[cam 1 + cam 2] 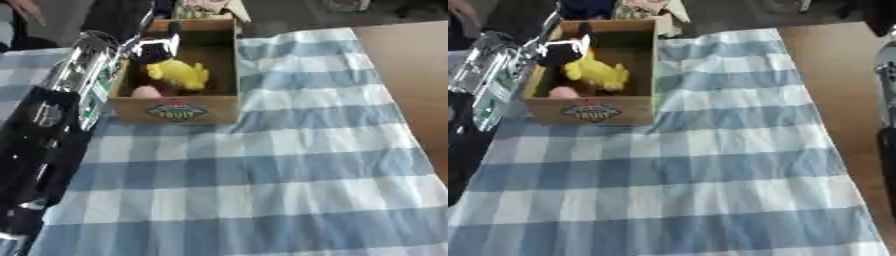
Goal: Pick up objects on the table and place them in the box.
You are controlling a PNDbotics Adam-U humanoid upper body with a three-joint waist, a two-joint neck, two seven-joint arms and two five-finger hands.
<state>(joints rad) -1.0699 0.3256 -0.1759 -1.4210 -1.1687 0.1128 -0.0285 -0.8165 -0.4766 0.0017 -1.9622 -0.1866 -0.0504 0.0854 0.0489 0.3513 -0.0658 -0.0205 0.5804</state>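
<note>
Nearest to us lies the blue-and-white checked cloth (262, 170) that covers the surface, and as far as we can see no loose object is left on it, so we judge the task to be near its end or at its last placement. Our left arm (52, 130) runs up the left side of the left eye view to the cardboard box (179, 111), which stands at the far left of the cloth with a fruit label on its near wall. Our left hand (156, 50) reaches over the box's left rim and is inside the opening, just above a yellow soft toy (179, 74) that sits within the box; whether the fingers are curled round the toy or already off it we cannot tell. A small pink thing (145, 92) also lies in the box, by the near left corner. Of our right hand the silver metal gripper shows, with a dark part of the right arm (885, 100) below it, at the right edge of the right eye view.
</note>
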